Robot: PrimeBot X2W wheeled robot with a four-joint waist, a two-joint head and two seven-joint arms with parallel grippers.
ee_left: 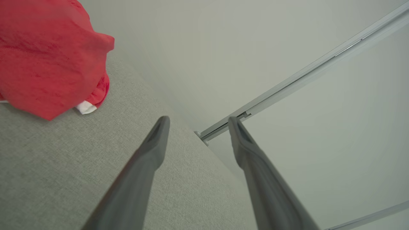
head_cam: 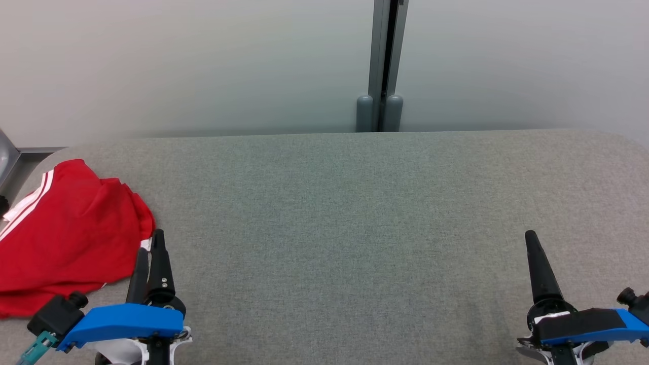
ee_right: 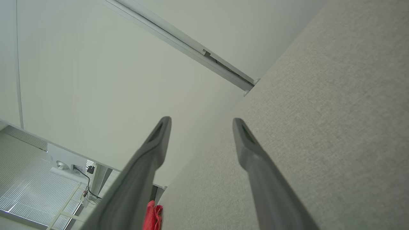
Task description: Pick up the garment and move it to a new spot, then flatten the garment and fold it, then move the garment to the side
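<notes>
Well, here we are with the red cloth garment with white stripes [head_cam: 71, 228] lying in a crumpled heap at the left end of the grey fabric-covered table [head_cam: 355, 228]. Its left side runs out of the head view. A bit of white trim peeks out at its near right corner, just beside the left gripper [head_cam: 151, 242].

That left gripper sits low at the near left, its two long dark fingers pointing away toward the far edge. In the left wrist view the left gripper [ee_left: 198, 119] stands spread wide, nothing between the fingers, and the red garment [ee_left: 48, 57] bunches up off to one side, apart from both fingertips. So, not touching the cloth as far as that view shows.

Over to the near right, the right gripper [head_cam: 532, 238] hangs above bare table, well apart from the garment. From the head camera a single dark finger shows there. The right wrist view settles it: the right gripper [ee_right: 201, 119] is splayed wide too, and it holds nothing. A sliver of the red garment [ee_right: 154, 217] shows far off across the table in that view, beside one finger.

Behind the table's far edge stands a pale plain wall [head_cam: 203, 66] with a grey metal post [head_cam: 385, 66] running up it.
</notes>
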